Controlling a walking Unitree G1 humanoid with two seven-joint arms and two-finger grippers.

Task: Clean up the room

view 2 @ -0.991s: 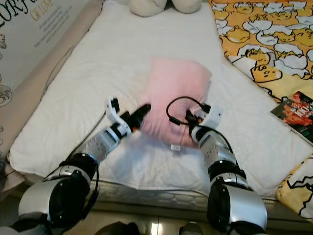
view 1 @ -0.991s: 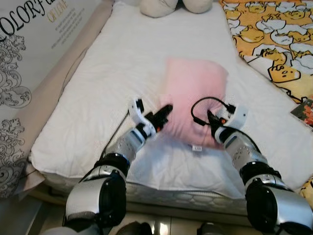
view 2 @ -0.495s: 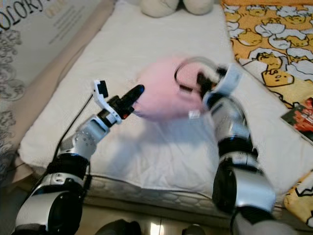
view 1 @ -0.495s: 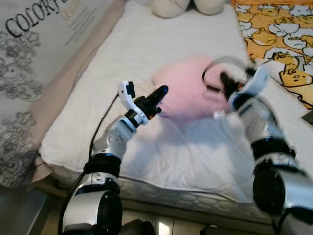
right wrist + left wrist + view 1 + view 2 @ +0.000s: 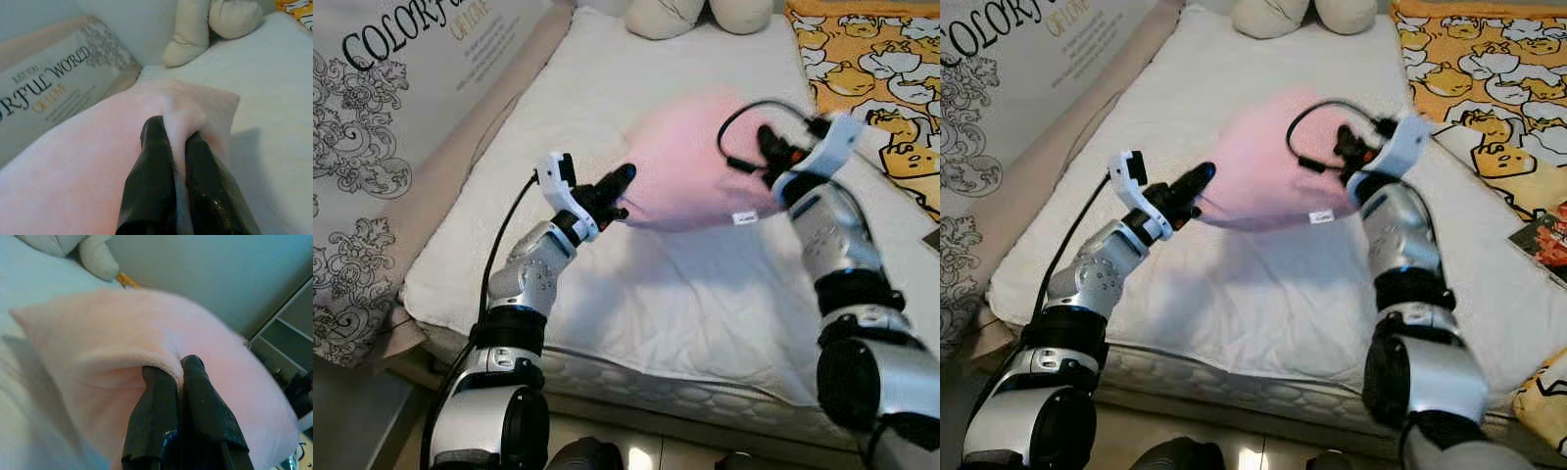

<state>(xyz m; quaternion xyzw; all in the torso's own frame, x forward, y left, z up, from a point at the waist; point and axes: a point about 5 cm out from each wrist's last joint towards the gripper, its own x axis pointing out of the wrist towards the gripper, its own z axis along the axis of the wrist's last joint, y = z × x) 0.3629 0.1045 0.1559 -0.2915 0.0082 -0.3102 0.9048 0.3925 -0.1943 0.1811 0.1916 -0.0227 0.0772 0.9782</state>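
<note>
The left gripper (image 5: 619, 186) is pinched on the 9 o'clock edge of the soft pink plush pillow (image 5: 690, 162); the right gripper (image 5: 766, 147) nips its 3 o'clock edge. The pillow hangs above the white quilted mattress (image 5: 607, 294), sagging. Judged light, limp and compressible; opposite seams suit holding. Beyond, at 12 o'clock, sits a cream stuffed toy (image 5: 700, 14)

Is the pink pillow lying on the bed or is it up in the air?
Up in the air. The pink pillow casts a shadow on the white mattress, and the left gripper and right gripper pinch its edges.
</note>
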